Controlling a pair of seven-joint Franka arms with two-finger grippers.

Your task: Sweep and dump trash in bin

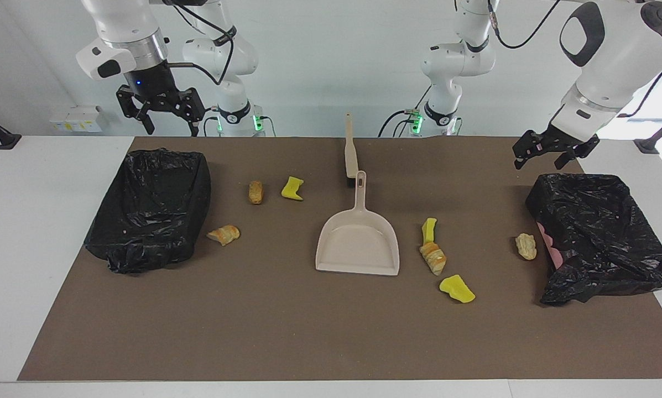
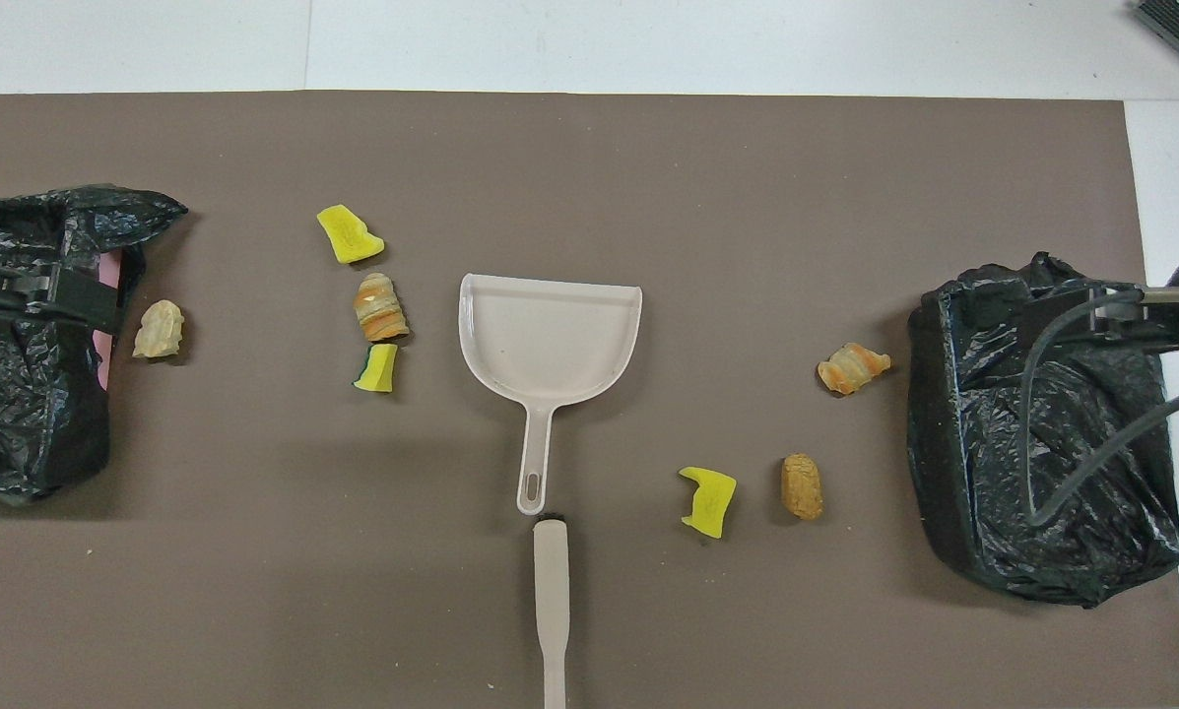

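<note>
— Seven lumps of trash [image 1: 433, 257] on the table [image 1: 286, 331]?

— Yes: spongy yellow wedges and ridged, tan pastry-like chunks, all low between my hands, round the smooth beige dustpan [image 1: 358, 243] and its straight-handled brush [image 1: 351, 152].

— Your hands?

— My left hand [image 1: 546, 152] hangs, fingers spread, over a crinkly black-bagged bin [image 1: 601, 237]. My right hand [image 1: 162, 113], wide too, hangs over the other bin [image 1: 151, 207].

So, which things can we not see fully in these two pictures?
- Brush: overhead view, its end is cut off by the bottom edge; the bristles do not show.
- Insides of both bins: black bags cover them.
- Pink thing at one bin's edge: mostly under the bag.
- Left hand: overhead view, mostly out of frame.
</note>
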